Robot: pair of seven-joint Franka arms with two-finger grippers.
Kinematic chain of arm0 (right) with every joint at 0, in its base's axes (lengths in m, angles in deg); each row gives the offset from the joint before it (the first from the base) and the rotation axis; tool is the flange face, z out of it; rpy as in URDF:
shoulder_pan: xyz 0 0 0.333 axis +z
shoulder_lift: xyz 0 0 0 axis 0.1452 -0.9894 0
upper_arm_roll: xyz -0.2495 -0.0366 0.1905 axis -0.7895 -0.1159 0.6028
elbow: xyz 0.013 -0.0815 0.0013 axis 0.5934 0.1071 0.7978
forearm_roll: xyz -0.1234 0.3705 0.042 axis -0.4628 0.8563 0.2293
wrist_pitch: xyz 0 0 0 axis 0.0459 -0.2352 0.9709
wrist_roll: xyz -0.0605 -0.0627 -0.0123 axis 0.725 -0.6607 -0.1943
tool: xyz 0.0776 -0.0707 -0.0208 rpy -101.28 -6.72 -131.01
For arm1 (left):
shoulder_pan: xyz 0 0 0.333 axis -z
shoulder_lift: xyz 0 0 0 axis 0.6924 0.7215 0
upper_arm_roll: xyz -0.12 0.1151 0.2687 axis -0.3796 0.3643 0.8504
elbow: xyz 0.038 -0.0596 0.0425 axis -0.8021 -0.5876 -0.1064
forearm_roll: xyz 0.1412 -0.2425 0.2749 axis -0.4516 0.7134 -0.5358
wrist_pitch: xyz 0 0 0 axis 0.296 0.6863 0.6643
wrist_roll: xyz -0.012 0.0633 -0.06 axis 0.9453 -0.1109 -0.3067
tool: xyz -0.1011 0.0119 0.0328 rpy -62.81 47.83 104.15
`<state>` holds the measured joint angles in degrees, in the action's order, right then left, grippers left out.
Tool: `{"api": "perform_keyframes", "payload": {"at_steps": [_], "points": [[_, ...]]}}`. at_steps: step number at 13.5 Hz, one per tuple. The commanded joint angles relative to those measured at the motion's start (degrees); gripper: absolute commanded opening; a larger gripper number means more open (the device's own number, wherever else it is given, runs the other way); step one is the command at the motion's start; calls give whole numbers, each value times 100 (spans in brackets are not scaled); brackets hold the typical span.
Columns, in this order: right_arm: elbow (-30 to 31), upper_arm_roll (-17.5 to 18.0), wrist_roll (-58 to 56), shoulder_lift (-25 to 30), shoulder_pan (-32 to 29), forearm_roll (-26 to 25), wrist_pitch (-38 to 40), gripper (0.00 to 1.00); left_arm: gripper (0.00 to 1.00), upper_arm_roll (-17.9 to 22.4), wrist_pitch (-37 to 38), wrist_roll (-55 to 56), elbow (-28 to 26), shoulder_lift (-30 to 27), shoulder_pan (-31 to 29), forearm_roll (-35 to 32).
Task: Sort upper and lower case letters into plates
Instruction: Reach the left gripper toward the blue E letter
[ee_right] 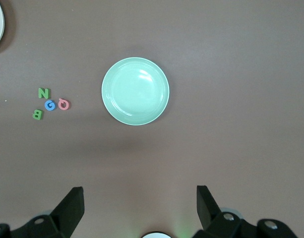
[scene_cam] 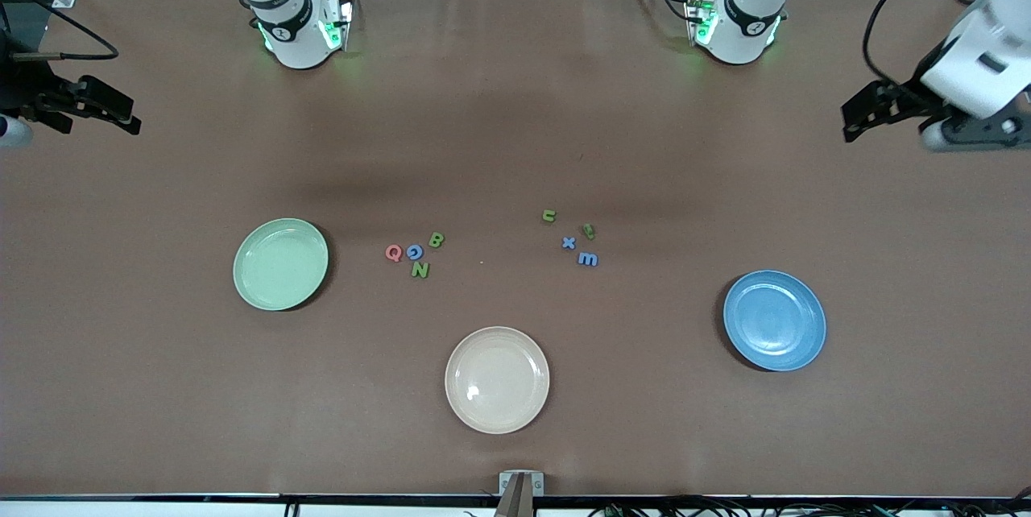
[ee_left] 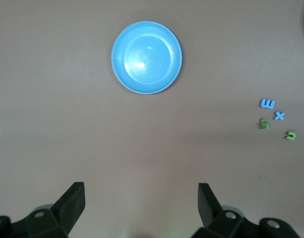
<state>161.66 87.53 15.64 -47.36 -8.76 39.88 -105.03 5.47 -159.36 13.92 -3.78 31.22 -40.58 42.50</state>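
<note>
A mint green plate (scene_cam: 280, 264) (ee_right: 135, 90) lies empty toward the right arm's end, and a blue plate (scene_cam: 774, 320) (ee_left: 147, 57) lies empty toward the left arm's end. Between them are two clusters of letters. Beside the green plate lie capitals: pink Q (scene_cam: 393, 253), blue G (scene_cam: 415, 251), green B (scene_cam: 436, 240) and green N (scene_cam: 420, 269). Closer to the blue plate lie green u (scene_cam: 548, 216), a small green letter (scene_cam: 589, 230), blue x (scene_cam: 569, 242) and blue m (scene_cam: 588, 258). My left gripper (scene_cam: 874, 110) (ee_left: 141, 191) and right gripper (scene_cam: 101, 108) (ee_right: 140, 193) hang open and empty high over the table's ends.
A cream-beige plate (scene_cam: 497, 379) lies empty, nearer the front camera than the letters. The two arm bases (scene_cam: 302, 30) (scene_cam: 737, 22) stand at the table's back edge. A small metal bracket (scene_cam: 520, 485) sits at the front edge.
</note>
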Motion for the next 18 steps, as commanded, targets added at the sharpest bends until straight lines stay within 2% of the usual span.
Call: {"api": "perform_keyframes", "payload": {"at_steps": [1,4,10,14,18], "points": [[196,1,-31,199,-2,-117,-30,100,100,-163,-425,605,134,639,237,39],[196,1,-31,190,-11,-117,-30,100,100,-243,-1250,1475,134,1447,667,-31],[196,-7,-22,164,-99,-73,-74,100,100,-234,-3193,1943,134,3083,1415,-40],[196,-7,-22,164,-99,-73,-21,100,99,-234,-3626,1944,142,3594,1828,-49],[188,-7,39,164,-99,-73,49,100,93,-225,-4091,1944,125,4006,2145,-49]]}}
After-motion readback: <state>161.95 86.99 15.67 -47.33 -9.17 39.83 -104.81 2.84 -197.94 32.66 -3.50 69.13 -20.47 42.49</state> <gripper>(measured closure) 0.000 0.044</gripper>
